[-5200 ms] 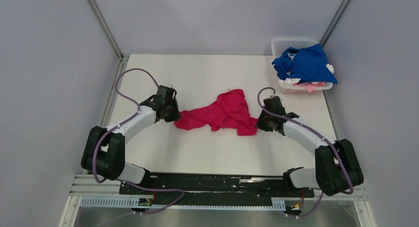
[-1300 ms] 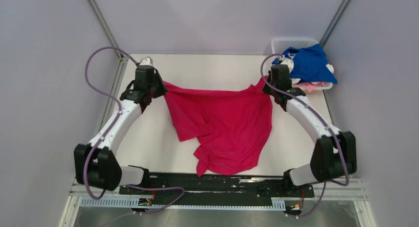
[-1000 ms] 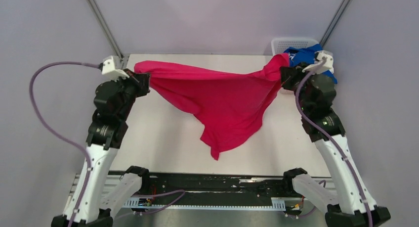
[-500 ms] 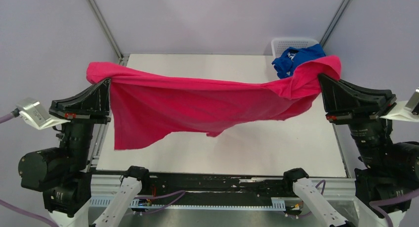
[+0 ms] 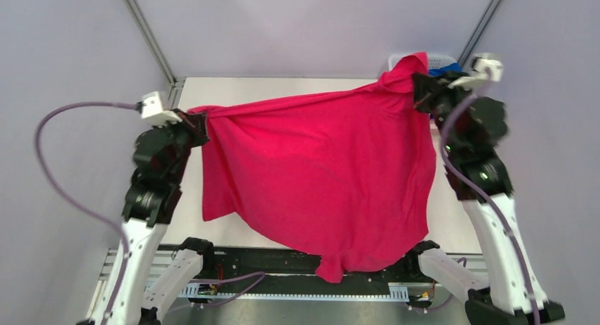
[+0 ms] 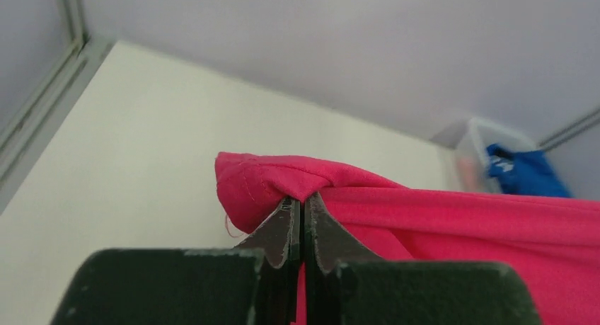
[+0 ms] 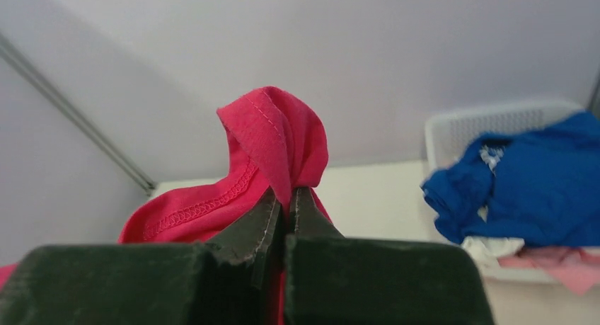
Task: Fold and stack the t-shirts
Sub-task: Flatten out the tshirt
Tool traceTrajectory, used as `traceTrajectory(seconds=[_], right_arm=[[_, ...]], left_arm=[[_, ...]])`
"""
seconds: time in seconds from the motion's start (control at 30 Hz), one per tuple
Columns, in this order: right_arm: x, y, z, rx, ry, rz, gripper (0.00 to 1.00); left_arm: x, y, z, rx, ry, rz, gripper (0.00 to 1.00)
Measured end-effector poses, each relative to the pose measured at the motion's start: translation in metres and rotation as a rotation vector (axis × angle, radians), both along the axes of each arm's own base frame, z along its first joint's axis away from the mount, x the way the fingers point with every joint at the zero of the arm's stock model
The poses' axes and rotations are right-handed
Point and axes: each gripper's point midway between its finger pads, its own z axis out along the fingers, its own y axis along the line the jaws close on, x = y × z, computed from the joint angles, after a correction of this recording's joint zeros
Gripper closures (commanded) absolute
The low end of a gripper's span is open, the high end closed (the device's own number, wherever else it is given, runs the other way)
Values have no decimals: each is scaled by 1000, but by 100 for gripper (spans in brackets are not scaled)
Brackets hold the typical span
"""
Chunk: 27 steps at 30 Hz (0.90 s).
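Observation:
The magenta-red t-shirt [image 5: 318, 169] hangs spread out in the air over the table, its lower hem reaching past the table's near edge. My left gripper [image 5: 198, 120] is shut on its left corner; the pinched cloth shows in the left wrist view [image 6: 283, 183]. My right gripper [image 5: 419, 84] is shut on its right corner, held high at the back right; the bunched hem shows in the right wrist view [image 7: 276, 141]. The royal blue t-shirt [image 7: 531, 183] lies on top of white and pale pink ones [image 7: 538, 258] in the basket.
The white lattice basket [image 7: 481, 123] stands at the table's back right corner, mostly hidden behind the right arm in the top view. The white table [image 5: 283, 88] is ringed by grey walls and metal corner posts [image 5: 145, 31].
Both arms lifted the magenta-red t-shirt off the table, swung up high and toward the near edge, then moved back; the shirt now hangs flatter and wider.

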Motion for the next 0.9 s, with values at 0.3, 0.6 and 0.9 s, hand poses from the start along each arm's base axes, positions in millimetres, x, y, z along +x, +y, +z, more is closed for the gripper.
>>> traceTrajectory(seconds=[0.3,0.6,0.9], right_arm=[[190,3,-268,-104,631,-221,33],[239,8,-315,-97,760,-231,0],[150,31,-306,-9,767,-32,0]], left_arm=[[120,35,-275,155,760,335,2],[195,37,-280,150,848,364,0],[169,-19,-298,37,889,47,0]])
